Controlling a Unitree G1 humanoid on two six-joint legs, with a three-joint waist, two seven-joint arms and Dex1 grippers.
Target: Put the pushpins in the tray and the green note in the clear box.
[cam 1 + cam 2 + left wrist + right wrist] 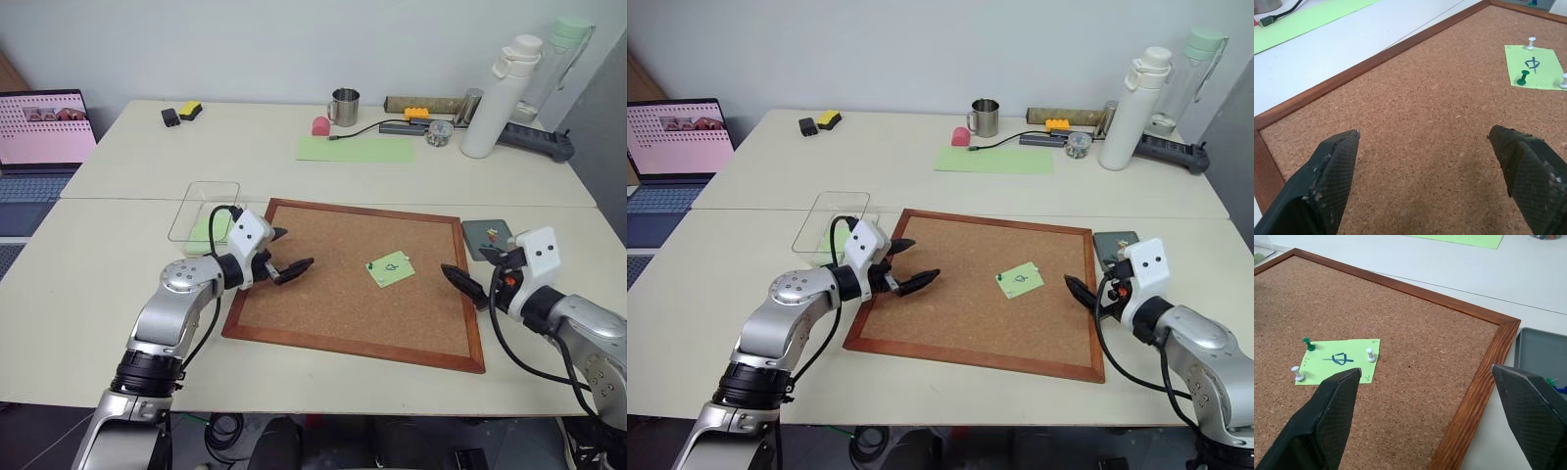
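The green note (390,268), marked with a dark scribble, lies on the cork board right of its middle. Three pushpins stand in it: a green one (1309,343) and two white ones (1370,354) (1298,373). The dark grey tray (480,230) sits just off the board's right edge, with a green pin (1552,381) and a blue one lying in it. The clear box (204,211) stands off the board's far left corner. My left gripper (297,249) hovers open over the board's left part. Over the board's right edge, near the tray, my right gripper (1426,368) is open too.
The wood-framed cork board (333,323) fills the table's middle. A plain green slip (208,233) lies in the clear box. At the back are a long pale green sheet (355,149), a metal mug (344,106), a white bottle (495,98), a power strip (534,137) and a laptop (44,127).
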